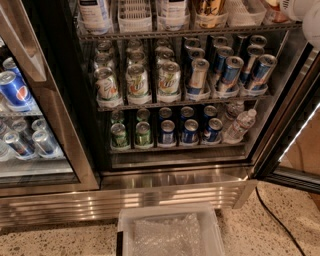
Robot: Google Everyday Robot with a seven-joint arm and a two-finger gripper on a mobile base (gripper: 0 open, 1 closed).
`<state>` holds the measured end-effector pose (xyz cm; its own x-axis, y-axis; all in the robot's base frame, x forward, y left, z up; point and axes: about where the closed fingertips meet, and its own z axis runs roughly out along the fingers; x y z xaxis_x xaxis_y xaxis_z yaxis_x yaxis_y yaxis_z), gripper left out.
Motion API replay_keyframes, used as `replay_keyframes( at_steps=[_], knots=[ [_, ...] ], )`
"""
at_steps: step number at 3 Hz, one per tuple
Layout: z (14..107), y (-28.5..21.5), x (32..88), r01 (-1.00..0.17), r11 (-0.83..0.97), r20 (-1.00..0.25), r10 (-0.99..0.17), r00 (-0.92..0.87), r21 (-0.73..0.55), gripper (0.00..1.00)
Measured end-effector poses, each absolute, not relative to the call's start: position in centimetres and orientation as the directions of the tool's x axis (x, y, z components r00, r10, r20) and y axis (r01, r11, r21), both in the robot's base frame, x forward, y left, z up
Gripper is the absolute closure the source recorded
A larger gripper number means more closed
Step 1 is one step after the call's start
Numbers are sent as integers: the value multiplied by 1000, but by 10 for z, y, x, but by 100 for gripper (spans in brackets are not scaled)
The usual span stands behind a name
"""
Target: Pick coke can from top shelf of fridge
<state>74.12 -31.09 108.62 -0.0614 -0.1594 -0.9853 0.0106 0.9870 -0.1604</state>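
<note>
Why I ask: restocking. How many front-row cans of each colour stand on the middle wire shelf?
Green-and-white 7up aluminium cans: 3
Blue-and-silver aluminium cans: 3
Total: 6
The white claw is at the top right corner, beside the top shelf.

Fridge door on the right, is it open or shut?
Open: the fridge door stands swung out, baring the cans. The gripper is at top right, by the top shelf.
</note>
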Motion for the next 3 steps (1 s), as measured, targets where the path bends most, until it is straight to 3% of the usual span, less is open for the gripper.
replay_keyframes(
  at_steps=[1,3],
  knots=[
    [1086,-311,741,10,987,-985,-159,-61,-160,99],
    [1093,-302,735,-9,992,-991,-126,-52,-126,100]
  ],
)
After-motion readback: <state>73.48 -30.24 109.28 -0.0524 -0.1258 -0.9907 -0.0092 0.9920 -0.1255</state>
